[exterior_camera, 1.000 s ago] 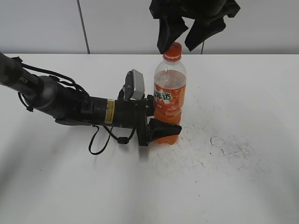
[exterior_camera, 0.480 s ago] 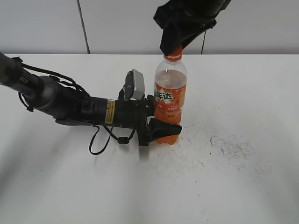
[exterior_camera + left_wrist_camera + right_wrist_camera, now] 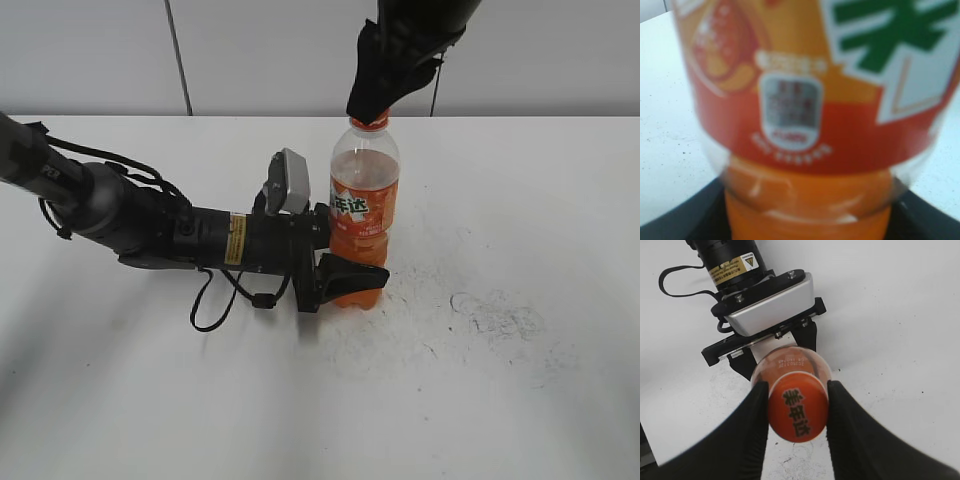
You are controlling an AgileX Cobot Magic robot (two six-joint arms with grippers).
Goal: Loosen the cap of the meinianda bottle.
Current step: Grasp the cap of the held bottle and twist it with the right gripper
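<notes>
Closing since a second ago, the right gripper [image 3: 371, 103] now covers the cap [image 3: 798, 413], which had stood bare between its spread fingers; the bottle and left arm have not shifted. Across the white table [image 3: 520, 400], scuffed grey to the bottle's right, the left arm lies low from the left edge, its silver wrist camera [image 3: 289, 182] just beside the bottle. The meinianda bottle [image 3: 363, 215] stands upright near the middle. Its lower body is clamped in the left gripper [image 3: 345, 262], one black finger [image 3: 352, 273] curving across the front. From above, the right gripper's two black fingers [image 3: 756, 425] press both sides of the cap. A black cable [image 3: 215, 300] loops under the left arm.
</notes>
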